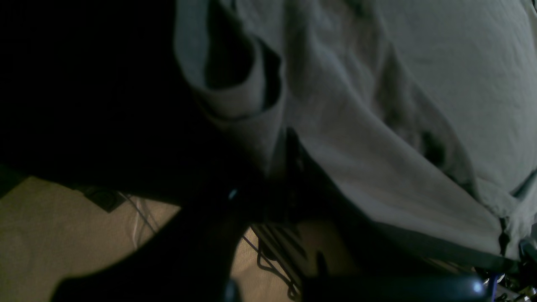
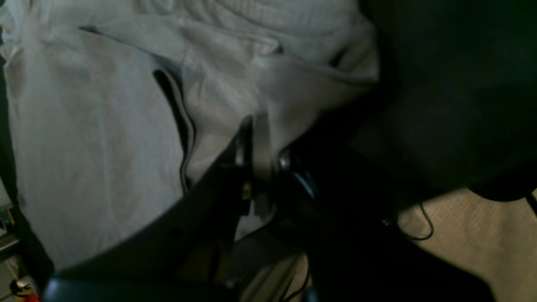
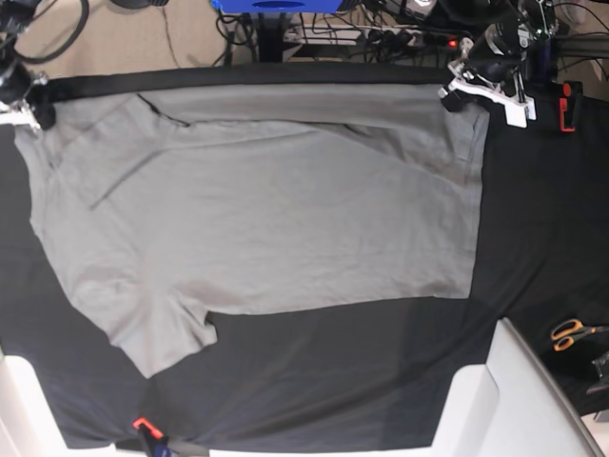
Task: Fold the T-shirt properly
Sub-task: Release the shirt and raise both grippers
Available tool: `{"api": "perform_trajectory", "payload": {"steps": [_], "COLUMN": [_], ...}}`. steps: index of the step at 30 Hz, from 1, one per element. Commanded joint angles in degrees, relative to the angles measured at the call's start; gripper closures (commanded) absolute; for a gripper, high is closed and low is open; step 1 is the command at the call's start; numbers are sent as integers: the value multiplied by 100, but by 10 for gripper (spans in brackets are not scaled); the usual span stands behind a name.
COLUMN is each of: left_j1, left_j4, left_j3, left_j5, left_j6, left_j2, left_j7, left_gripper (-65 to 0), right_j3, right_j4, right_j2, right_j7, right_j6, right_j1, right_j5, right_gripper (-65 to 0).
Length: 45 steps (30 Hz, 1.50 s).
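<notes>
Grey T-shirt (image 3: 266,209) fabric is clamped in both closed grippers: left gripper (image 1: 289,147) pinches a hem corner, right gripper (image 2: 256,142) a shoulder edge; shirt spreads flat between them on black table cloth (image 3: 533,219).

One T-shirt (image 3: 266,209), one black cloth (image 3: 533,238), seemingly one scissors (image 3: 571,333).

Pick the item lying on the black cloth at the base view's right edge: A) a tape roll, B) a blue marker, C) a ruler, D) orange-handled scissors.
D: orange-handled scissors lie on the black cloth, apart from the grey T-shirt.
</notes>
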Motion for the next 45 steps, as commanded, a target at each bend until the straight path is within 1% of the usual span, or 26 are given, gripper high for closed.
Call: {"api": "perform_trajectory", "payload": {"steps": [1, 24, 25, 27, 28, 31, 34, 35, 37, 39, 42, 44, 45], "left_j1": [110, 189, 189, 198, 198, 224, 224, 224, 215, 206, 180, 127, 57], "left_j4": [89, -8, -8, -17, -52, -131, -140, -122, -114, -122, -114, -43, 27], "left_j3": [-29, -38, -38, -38, -47, -90, -425, -556, -829, -1181, -1805, -2104, -2218], "left_j5": [-20, -2, -2, -2, -2, -11, -2, -2, -2, -2, -2, -2, -2], "left_j6": [-8, -8, -8, -8, -8, 1, 1, 1, 1, 1, 1, 1, 1], "left_j2": [-69, -34, -34, -34, -34, -34, 19, 37, 37, 28, 10, -104, -183], "left_j7": [-67, -76, -76, -76, -76, -76, -76, -76, -76, -76, -76, -76, -58], "left_gripper": [0, 0, -13, -125, -186, -326, -418, -444, -482, -500, -499, -494, -492], "right_j3": [33, 33, 33, 33, 33, 33, 33, 33, 41, 138, 595, 753, 789], "right_j4": [92, 75, 75, 84, 84, 92, 92, 92, 198, 462, 804, 892, 919], "right_j2": [120, 120, 120, 120, 120, 120, 120, 120, 120, 120, 111, 164, 252], "right_j7": [43, 43, 43, 43, 43, 52, 70, 70, 78, 87, 78, 78, 78], "right_j6": [-9, -9, -9, -9, -9, 17, 17, 17, 17, -9, -9, -18, -18], "right_j1": [-18, -27, -27, -27, -27, -97, -115, -132, -185, -282, -299, -282, -246], "right_j5": [-36, -53, -53, -53, -36, -18, -18, -18, -18, -18, -53, -62, -62], "right_gripper": [0, -5, -23, -80, -125, -273, -410, -434, -438, -438, -438, -438, -438]}}
